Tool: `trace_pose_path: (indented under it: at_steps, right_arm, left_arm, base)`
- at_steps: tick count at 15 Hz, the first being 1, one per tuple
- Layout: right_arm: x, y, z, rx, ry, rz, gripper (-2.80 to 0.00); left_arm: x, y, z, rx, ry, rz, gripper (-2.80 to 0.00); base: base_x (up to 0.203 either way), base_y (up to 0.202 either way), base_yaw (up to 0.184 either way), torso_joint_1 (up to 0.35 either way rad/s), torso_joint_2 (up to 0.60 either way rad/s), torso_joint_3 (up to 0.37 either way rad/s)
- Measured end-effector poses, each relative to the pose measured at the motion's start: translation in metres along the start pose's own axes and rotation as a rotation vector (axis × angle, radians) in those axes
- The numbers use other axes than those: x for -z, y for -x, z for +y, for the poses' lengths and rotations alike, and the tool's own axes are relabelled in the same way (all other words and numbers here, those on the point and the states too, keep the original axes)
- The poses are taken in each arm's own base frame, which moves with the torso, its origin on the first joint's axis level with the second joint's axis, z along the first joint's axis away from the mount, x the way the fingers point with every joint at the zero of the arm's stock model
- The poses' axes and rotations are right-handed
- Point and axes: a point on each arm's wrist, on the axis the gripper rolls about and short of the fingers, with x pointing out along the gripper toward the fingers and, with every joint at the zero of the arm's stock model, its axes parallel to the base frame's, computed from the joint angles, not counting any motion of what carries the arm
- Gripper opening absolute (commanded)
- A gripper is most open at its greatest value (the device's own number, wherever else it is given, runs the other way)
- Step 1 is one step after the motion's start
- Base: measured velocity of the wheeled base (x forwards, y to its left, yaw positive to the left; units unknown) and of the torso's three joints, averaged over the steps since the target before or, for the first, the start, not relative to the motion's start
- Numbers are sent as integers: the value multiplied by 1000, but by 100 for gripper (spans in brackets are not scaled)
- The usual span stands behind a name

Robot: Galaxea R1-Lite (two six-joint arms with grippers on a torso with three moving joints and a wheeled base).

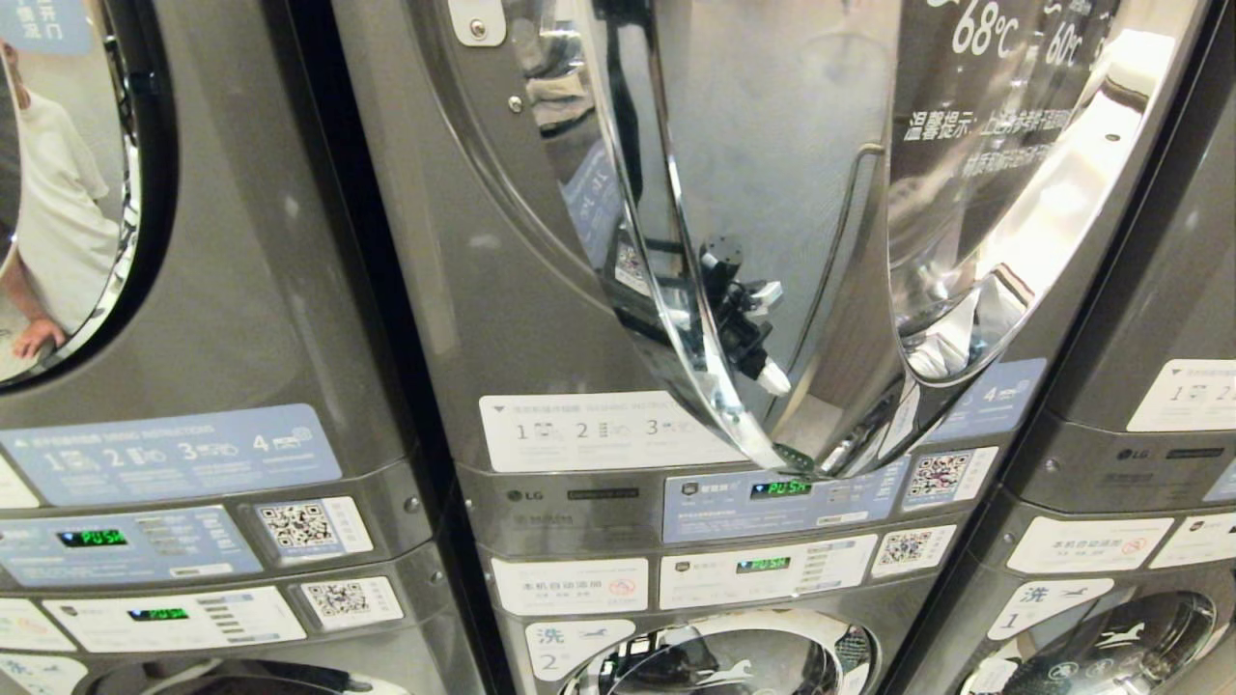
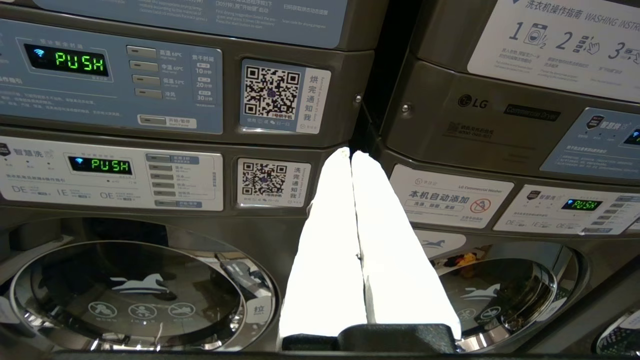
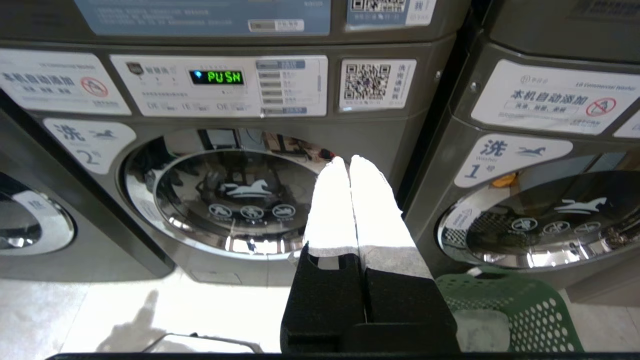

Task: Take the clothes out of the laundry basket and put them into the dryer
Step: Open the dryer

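Observation:
The dryer (image 1: 541,241) is the upper grey machine in the head view, and its chrome door (image 1: 772,241) stands swung open. Pale cloth (image 1: 956,338) shows in the drum opening behind the door's edge. The green perforated laundry basket (image 3: 505,310) sits on the floor in front of the washer numbered 1. Pale cloth can be made out in the part of the basket that shows. My right gripper (image 3: 348,159) is shut and empty, held low in front of the washer numbered 2, beside the basket. My left gripper (image 2: 350,152) is shut and empty, pointing at the gap between two machines.
Washers (image 3: 230,200) with round chrome doors sit under the dryers, and lit control panels (image 1: 772,487) lie between them. The open dryer door juts out toward me. A person is reflected in the neighbouring dryer's door glass (image 1: 58,193). Pale floor (image 3: 150,310) lies before the washers.

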Motion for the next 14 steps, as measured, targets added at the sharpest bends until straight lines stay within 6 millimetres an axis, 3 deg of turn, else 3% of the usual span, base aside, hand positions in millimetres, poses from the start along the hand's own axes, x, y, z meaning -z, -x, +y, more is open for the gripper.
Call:
trace_pose_path:
  at_steps: [5, 14]
  right_arm:
    - [11, 17, 1, 47, 65, -176, -280]
    - [18, 24, 2, 85, 37, -250, -280]
  left_arm:
    - [0, 0, 0, 0, 0, 0, -280]
    - [0, 0, 0, 4, -7, 0, -280]
  base:
    - [0, 0, 0, 0, 0, 0]
    - [0, 0, 0, 0, 0, 0]
